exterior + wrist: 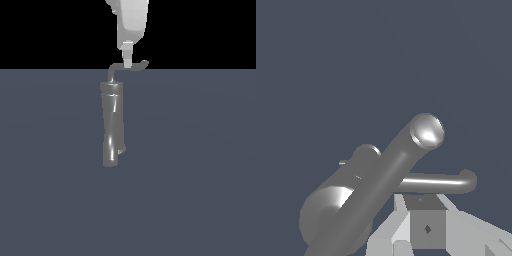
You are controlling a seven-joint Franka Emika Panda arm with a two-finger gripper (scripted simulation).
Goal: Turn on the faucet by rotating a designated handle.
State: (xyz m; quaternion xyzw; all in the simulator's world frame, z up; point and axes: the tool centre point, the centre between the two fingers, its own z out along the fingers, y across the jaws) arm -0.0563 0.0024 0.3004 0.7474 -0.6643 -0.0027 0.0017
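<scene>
The faucet [112, 125] is a tall glossy grey cylinder, slightly kinked, standing on the blue-grey floor. The thin L-shaped handle [131, 67] rises from its top and runs towards the exterior view's right, ending in a small hooked tip. My white gripper [128, 62] comes down from above, and its fingertips touch the rod's middle. The fingers look pressed together with nothing between them. In the wrist view the faucet [381, 180] fills the lower left, reaching up to the middle. The handle [441, 182] lies just beyond my gripper [425, 207].
A short stub [121, 150] sticks out near the faucet's lower end. The flat blue-grey floor [200, 175] spreads all around it. The background above the floor is black.
</scene>
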